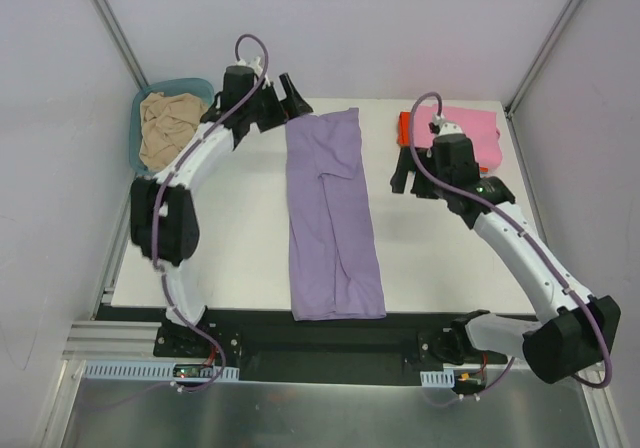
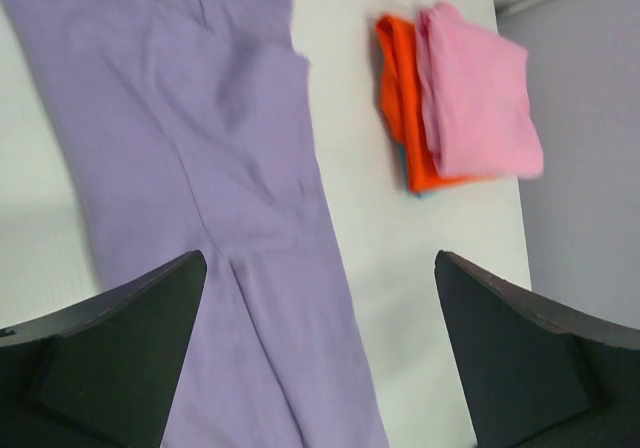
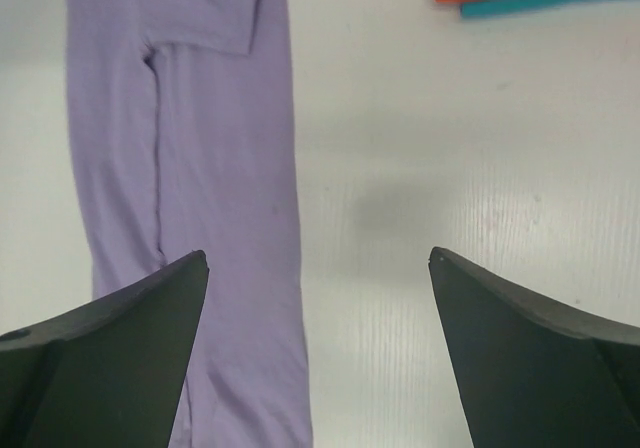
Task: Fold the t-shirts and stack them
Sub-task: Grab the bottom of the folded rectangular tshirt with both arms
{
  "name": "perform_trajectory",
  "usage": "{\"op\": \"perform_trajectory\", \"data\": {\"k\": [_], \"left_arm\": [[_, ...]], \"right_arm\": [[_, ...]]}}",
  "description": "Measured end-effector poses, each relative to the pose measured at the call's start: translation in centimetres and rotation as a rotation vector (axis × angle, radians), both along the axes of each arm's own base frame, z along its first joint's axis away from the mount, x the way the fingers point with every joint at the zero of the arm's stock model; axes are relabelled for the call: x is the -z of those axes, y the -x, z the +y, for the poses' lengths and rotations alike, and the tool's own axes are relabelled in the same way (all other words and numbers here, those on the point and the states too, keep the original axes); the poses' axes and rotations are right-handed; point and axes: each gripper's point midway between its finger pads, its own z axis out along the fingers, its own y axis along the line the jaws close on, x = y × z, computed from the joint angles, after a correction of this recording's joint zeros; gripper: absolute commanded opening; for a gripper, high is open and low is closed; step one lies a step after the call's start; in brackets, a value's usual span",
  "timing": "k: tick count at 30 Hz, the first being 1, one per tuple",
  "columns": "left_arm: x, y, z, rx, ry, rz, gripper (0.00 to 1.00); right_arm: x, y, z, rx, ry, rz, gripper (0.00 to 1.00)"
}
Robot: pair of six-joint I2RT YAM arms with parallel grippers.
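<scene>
Five shirts are counted. One lavender shirt (image 1: 330, 218) is laid along the middle of the table (image 1: 240, 228). Three are stacked at the far right corner: one pink shirt (image 1: 470, 128), one orange shirt (image 2: 400, 98) and one teal shirt (image 3: 540, 3). One beige shirt (image 1: 165, 128) is seen at the far left corner. One basin (image 1: 185, 86) is counted there. Two arms are counted, the left arm (image 1: 195, 163) and the right arm (image 1: 520, 243).

Bright, even light; soft shadow on the table (image 3: 385, 213); slight left-wrist blur.
</scene>
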Motion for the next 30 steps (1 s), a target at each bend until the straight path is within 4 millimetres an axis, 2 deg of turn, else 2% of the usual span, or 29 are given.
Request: {"op": "perform_trajectory", "data": {"k": [2,5,7,8,10,13,15,17,19,24,25,30], "left_arm": [[-1.3,5.3,-0.4,0.023,-0.007,0.001,0.99],[-0.6,13.7,-1.6,0.042,-0.032,0.022,0.99],[1.9,19.5,-2.5,0.076,-0.056,0.066,0.99],[3.1,21.8,-2.8,0.096,-0.064,0.093,0.99],[7.0,27.1,-3.0,0.148,-0.095,0.187,0.99],[12.1,33.7,-1.6,0.179,-0.16,0.346,0.99],[13.6,36.8,-0.9,0.194,-0.179,0.402,0.99],[13.9,39.5,-0.5,0.212,-0.158,0.437,0.99],[14.1,41.1,-0.3,0.215,-0.123,0.457,0.94],[16.9,42.6,0.8,0.153,-0.138,0.581,0.83],[17.5,42.9,0.9,0.149,-0.158,0.608,0.75],[19.4,44.2,1.1,0.151,-0.222,0.7,0.55]], "right_arm": [[2.9,1.4,-0.5,0.003,-0.001,0.053,0.97],[7.2,4.4,-0.8,-0.015,-0.01,0.157,0.97],[9.6,6.6,-0.6,-0.035,-0.046,0.218,0.97],[10.3,7.5,-0.6,-0.04,-0.059,0.24,0.97],[11.2,9.1,-0.1,-0.067,-0.106,0.265,0.97],[12.0,11.5,0.5,-0.118,-0.174,0.289,0.97],[12.2,12.7,0.8,-0.144,-0.204,0.294,0.97],[12.6,13.9,1.0,-0.165,-0.232,0.301,0.97],[13.3,15.0,1.2,-0.185,-0.254,0.322,0.97],[15.8,18.1,1.8,-0.22,-0.312,0.439,0.98],[16.2,18.6,1.9,-0.225,-0.322,0.462,0.98],[16.7,20.3,2.6,-0.259,-0.359,0.526,0.99]]}}
